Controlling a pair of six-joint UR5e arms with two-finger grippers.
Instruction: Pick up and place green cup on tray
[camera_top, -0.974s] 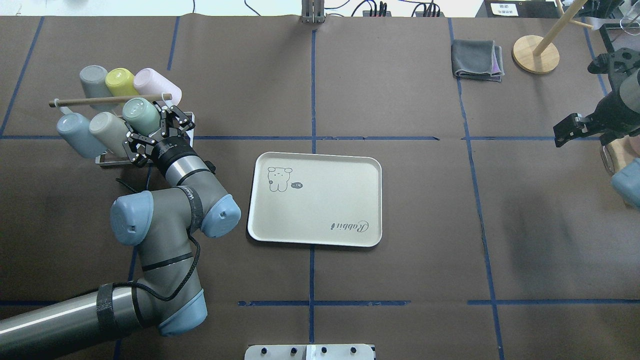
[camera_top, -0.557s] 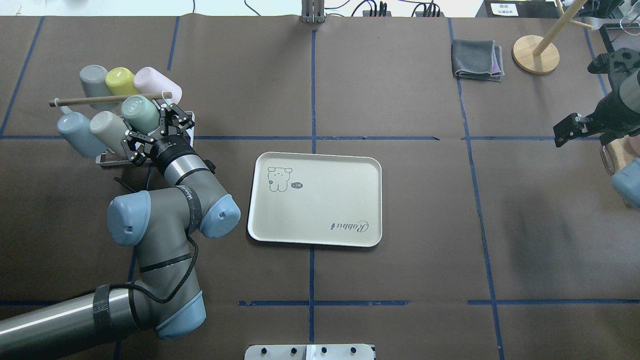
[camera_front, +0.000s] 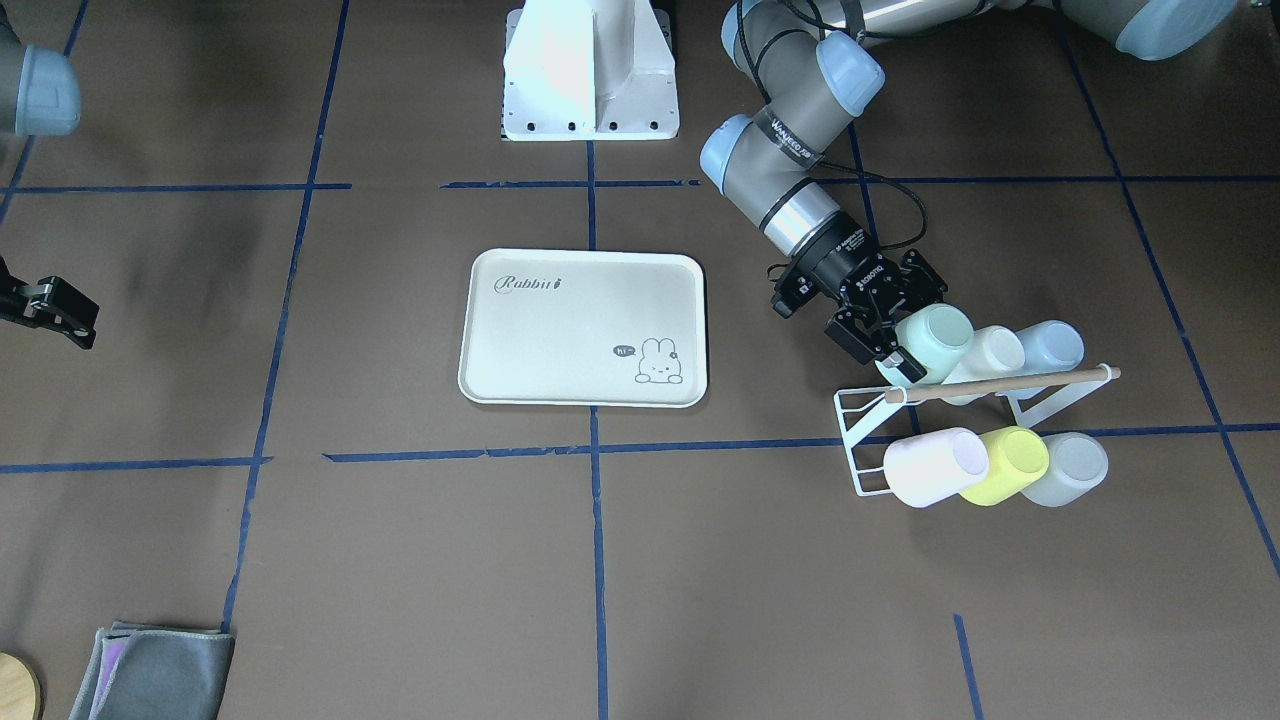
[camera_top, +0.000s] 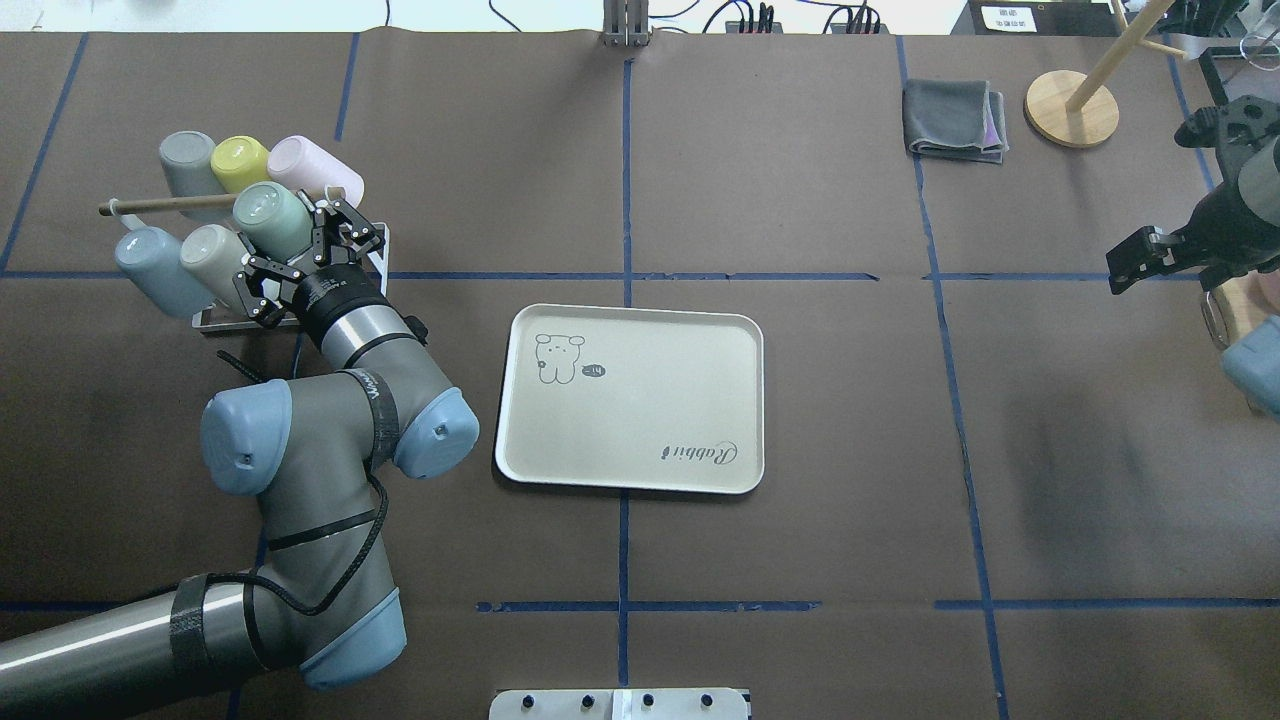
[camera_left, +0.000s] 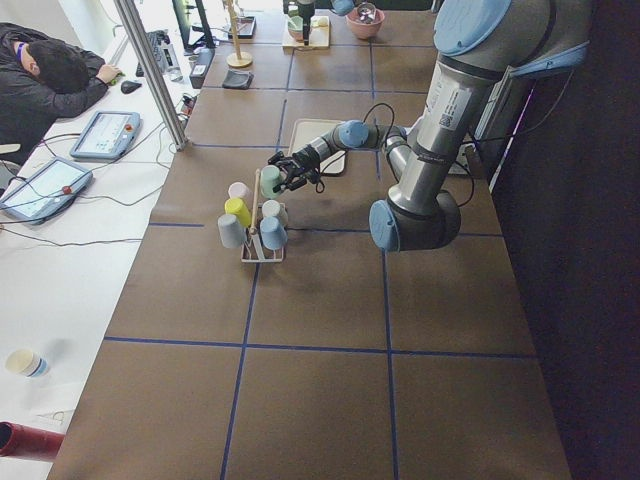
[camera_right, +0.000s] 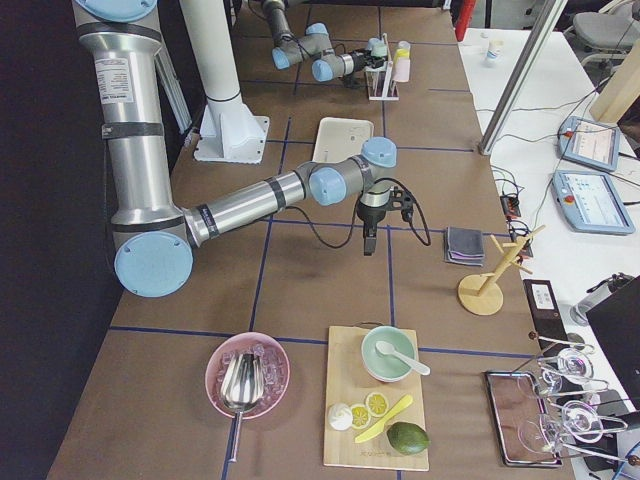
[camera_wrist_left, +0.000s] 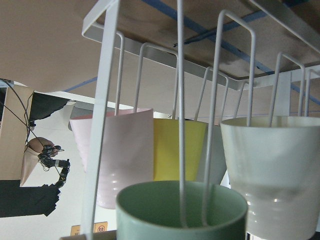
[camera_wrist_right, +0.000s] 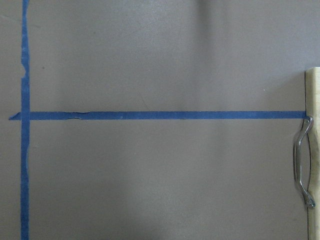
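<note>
The pale green cup (camera_top: 265, 212) hangs tilted on the white wire rack (camera_top: 205, 322) at the table's left, with wire prongs still inside its mouth in the left wrist view (camera_wrist_left: 180, 215). My left gripper (camera_top: 285, 250) is shut on the green cup, one finger on each side of its body; the front view shows the gripper (camera_front: 915, 328) and the cup (camera_front: 940, 335). The cream "Rabbit" tray (camera_top: 630, 480) lies flat in the middle, with nothing on it. My right gripper (camera_top: 1125, 268) hangs over the table's far right; it is open.
The rack also holds yellow (camera_top: 238, 162), pink (camera_top: 300, 160), grey (camera_top: 185, 160), blue (camera_top: 150, 265) and cream (camera_top: 215, 258) cups under a wooden rod (camera_top: 180, 203). A folded grey cloth (camera_top: 955, 120) and a wooden stand (camera_top: 1070, 108) are at the back right.
My left gripper has moved up a little, and the green cup has moved with it. The right arm has not moved.
</note>
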